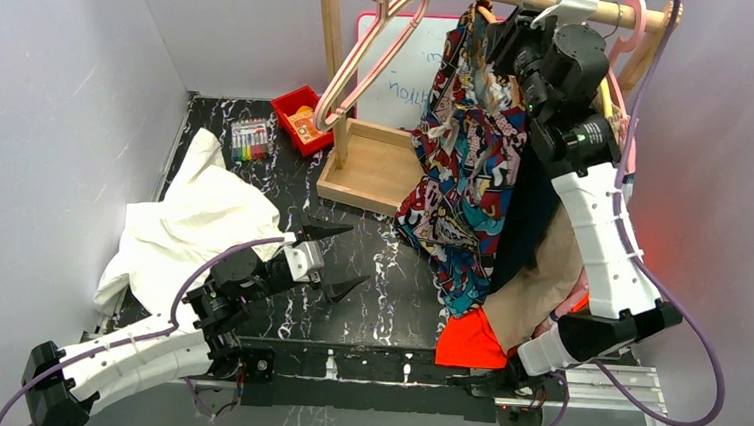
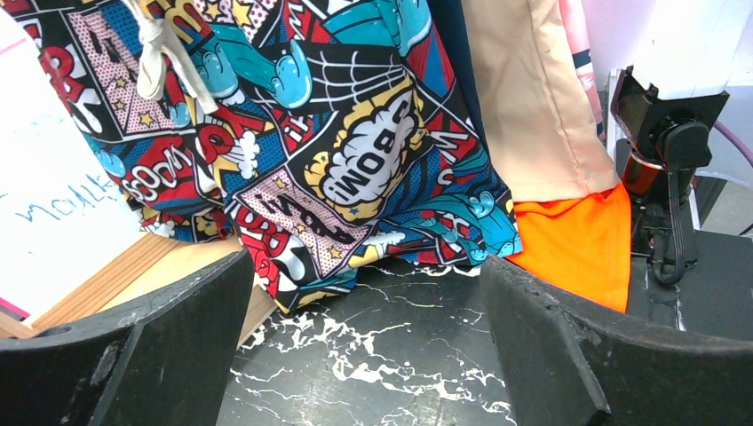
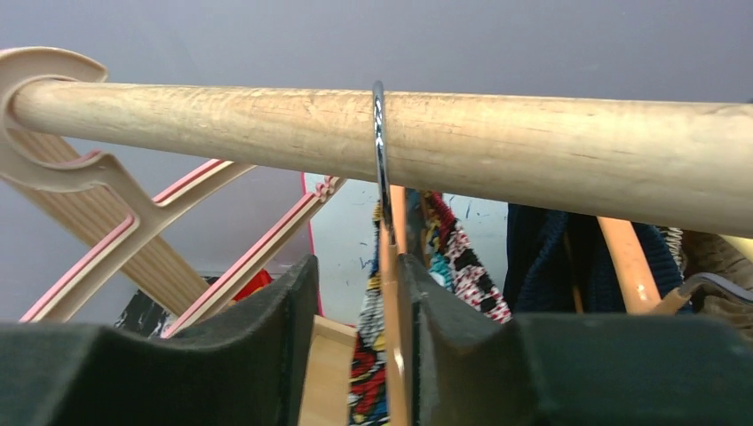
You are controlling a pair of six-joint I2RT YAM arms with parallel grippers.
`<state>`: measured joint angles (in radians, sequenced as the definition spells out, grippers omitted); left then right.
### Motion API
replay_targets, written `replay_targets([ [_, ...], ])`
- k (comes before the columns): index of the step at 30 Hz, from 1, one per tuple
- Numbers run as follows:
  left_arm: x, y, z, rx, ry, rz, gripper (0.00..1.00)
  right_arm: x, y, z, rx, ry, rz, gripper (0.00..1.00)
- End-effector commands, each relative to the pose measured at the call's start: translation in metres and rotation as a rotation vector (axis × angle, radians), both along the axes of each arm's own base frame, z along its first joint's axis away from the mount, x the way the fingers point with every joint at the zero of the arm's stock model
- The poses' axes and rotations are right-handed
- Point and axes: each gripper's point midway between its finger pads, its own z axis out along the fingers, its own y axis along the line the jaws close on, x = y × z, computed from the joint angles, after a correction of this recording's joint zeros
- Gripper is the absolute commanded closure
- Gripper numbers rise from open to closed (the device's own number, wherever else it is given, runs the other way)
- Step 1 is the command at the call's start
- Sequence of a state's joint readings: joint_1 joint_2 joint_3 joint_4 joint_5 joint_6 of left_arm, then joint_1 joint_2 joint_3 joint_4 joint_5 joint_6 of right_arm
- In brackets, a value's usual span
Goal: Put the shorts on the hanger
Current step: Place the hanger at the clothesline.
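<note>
The shorts (image 1: 466, 169) hang on the hanger (image 3: 392, 302), hooked over the rod (image 3: 550, 146), so the right jaws stand slightly apart around its neck, seemingly to release it, while the left jaws sit wide apart, low over the counter (image 1: 387, 294).

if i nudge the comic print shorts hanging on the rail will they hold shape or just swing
Probably floppy: the shorts hang in soft, uneven folds. Likely to swing rather than resist, since the hanger's hook just loops over the wooden rail.

Comic-print shorts (image 1: 466, 179) on orange hanger (image 3: 395, 222)
</note>
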<state>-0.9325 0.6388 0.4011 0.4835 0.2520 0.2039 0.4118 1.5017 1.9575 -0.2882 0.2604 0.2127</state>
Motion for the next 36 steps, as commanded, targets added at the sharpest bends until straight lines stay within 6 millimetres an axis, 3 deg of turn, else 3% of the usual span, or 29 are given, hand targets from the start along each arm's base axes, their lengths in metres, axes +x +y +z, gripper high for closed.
replay_targets([
  [1,-0.005,-0.001,0.014,-0.034,-0.021,-0.024,0.02,-0.034,-0.011,0.047,0.073,-0.112,0.021,0.5],
  [5,-0.005,-0.002,0.014,-0.036,-0.015,-0.029,0.02,-0.052,-0.011,0.052,0.09,-0.096,0.062,0.4],
  [9,-0.006,-0.003,0.013,-0.041,-0.006,-0.035,0.02,-0.077,-0.019,0.053,0.093,-0.069,0.074,0.36],
  [16,-0.009,-0.005,0.013,-0.044,0.003,-0.054,0.02,-0.095,-0.04,0.023,0.028,0.001,0.008,0.36],
  [30,-0.009,-0.005,0.009,-0.034,0.012,-0.053,0.02,-0.068,-0.035,-0.028,-0.069,0.114,-0.02,0.4],
  [36,-0.01,-0.006,0.007,-0.026,0.016,-0.063,0.02,-0.065,-0.034,-0.036,-0.079,0.132,-0.021,0.5],
])
